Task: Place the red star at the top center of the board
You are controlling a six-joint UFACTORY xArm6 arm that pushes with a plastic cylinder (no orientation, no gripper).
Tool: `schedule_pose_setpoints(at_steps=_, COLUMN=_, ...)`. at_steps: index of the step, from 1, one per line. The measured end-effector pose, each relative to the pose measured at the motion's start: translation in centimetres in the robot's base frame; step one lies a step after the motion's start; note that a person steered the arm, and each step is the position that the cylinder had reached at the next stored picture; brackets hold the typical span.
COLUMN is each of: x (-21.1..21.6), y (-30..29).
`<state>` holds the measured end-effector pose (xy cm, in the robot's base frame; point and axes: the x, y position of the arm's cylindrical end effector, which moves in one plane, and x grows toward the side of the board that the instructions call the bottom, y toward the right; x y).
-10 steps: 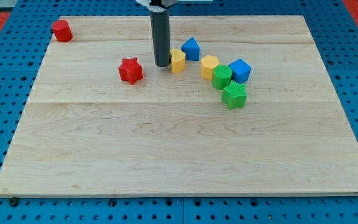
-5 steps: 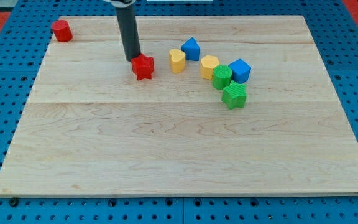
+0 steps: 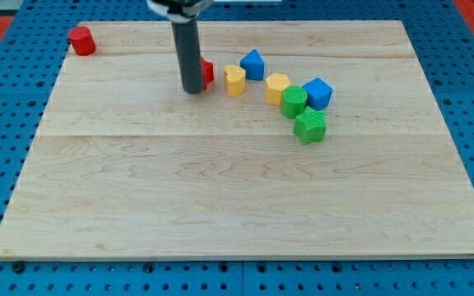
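Observation:
The red star (image 3: 207,72) sits in the upper middle of the wooden board (image 3: 237,189), mostly hidden behind my rod. My tip (image 3: 192,90) rests on the board just to the star's left and slightly below it, touching or nearly touching it. A yellow block (image 3: 235,80) stands close to the star's right.
A red cylinder (image 3: 81,40) stands at the top left corner. Right of the yellow block lie a blue block (image 3: 253,64), another yellow block (image 3: 276,87), a green cylinder (image 3: 294,101), a blue cube (image 3: 318,93) and a green block (image 3: 309,126).
My tip moved left past the red star, then came back down and to the right. The star has slid right and up, towards the yellow block.

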<state>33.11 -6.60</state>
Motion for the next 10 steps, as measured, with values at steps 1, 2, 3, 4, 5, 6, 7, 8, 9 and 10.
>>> schedule_pose_setpoints(at_steps=1, x=-2.4, y=-0.1)
schedule_pose_setpoints(at_steps=2, x=-1.3, y=-2.4)
schedule_pose_setpoints(at_steps=3, x=-2.1, y=-5.9)
schedule_pose_setpoints(at_steps=4, x=-4.2, y=-3.2)
schedule_pose_setpoints(at_steps=5, x=-6.4, y=1.1)
schedule_pose_setpoints(at_steps=6, x=-8.9, y=4.4)
schedule_pose_setpoints(at_steps=7, x=-8.7, y=3.3)
schedule_pose_setpoints(at_steps=8, x=-5.0, y=2.6)
schedule_pose_setpoints(at_steps=9, x=-2.6, y=4.8)
schedule_pose_setpoints(at_steps=10, x=-4.0, y=8.5)
